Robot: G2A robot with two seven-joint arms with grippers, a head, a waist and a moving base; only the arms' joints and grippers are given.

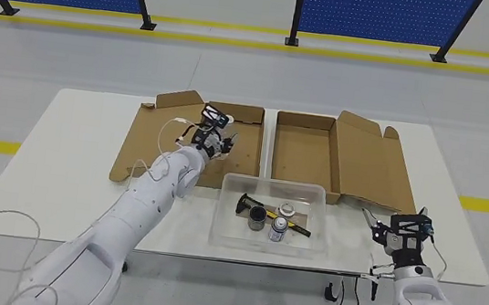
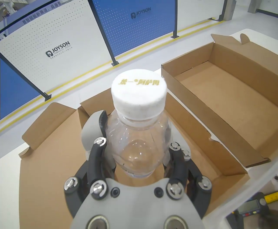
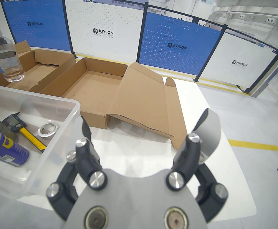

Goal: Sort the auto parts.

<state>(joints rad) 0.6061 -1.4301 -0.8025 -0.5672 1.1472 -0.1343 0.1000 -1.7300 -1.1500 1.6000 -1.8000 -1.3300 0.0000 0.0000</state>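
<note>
We see the left gripper (image 2: 134, 134) with its curved grey fingers (image 2: 91, 125) clamped around the shoulders of a clear plastic bottle (image 2: 139, 147). It holds the bottle upright, its grainy white screw cap (image 2: 139, 95) on, over the left cardboard carton (image 2: 43, 164) toward the far edge of the white table (image 1: 70, 149). We cannot tell whether the bottle's base touches the cardboard. Just beside it lies the right cardboard carton (image 2: 228, 97), a shallow brown tray with its flaps folded out. The right gripper (image 3: 145, 121) hangs above the table by the near right corner, fingers (image 3: 209, 125) spread wide with nothing between them, their serrated inner edges showing. Next to it, at the middle of the near edge, a translucent rectangular plastic bin (image 3: 39, 95) holds a digital caliper (image 3: 13, 122) with a yellow scale, a machined metal ring (image 3: 48, 130), a blue spray can (image 3: 13, 151) and a dark cylindrical tin (image 1: 258, 217)
</note>
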